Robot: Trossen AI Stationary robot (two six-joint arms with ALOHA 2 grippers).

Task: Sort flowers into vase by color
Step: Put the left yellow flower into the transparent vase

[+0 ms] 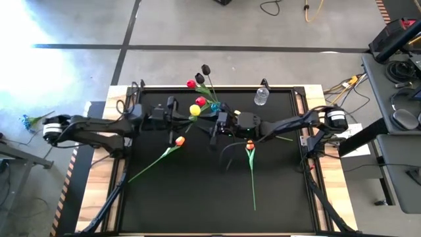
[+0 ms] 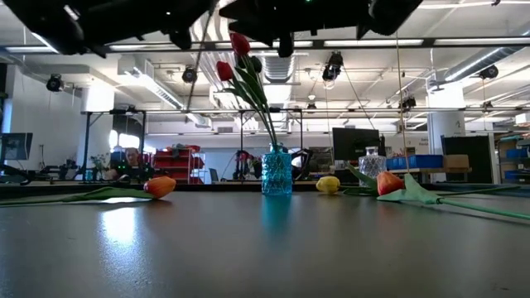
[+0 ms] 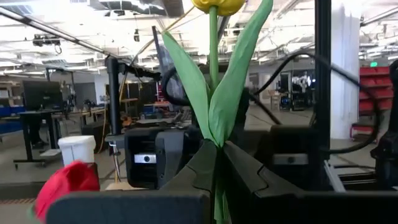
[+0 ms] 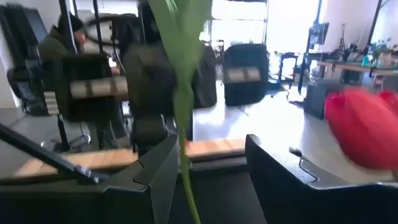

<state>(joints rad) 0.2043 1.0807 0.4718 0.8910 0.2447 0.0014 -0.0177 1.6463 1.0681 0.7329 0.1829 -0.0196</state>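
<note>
My left gripper (image 1: 186, 113) (image 3: 217, 158) is shut on a yellow tulip (image 1: 195, 110) (image 3: 214, 74) beside the blue vase (image 1: 215, 105) (image 2: 277, 172). The vase holds red and near-black tulips (image 1: 199, 89) (image 2: 236, 58) by their stems. My right gripper (image 1: 214, 125) (image 4: 211, 174) is open, and a green stem (image 4: 183, 124) passes between its fingers, close to one of them. Two orange tulips (image 1: 180, 141) (image 1: 250, 146) lie flat on the table. Another yellow head (image 2: 329, 184) rests on the table behind them. My left gripper pinches the yellow tulip's stem (image 3: 215, 142) between its two fingers (image 3: 249, 168), just below where the two leaves meet. The leaves and the head reach out past the fingertips. The tulip is lifted off the table. My right gripper: I cannot tell whether the stem touches its finger (image 4: 158, 171).
A clear glass vase (image 1: 261, 96) (image 2: 370, 162) stands near the far edge, right of the blue one. The orange tulips' long stems (image 1: 145, 168) (image 1: 254, 187) stretch toward the near edge. The wooden table frame (image 1: 99, 164) borders the black mat.
</note>
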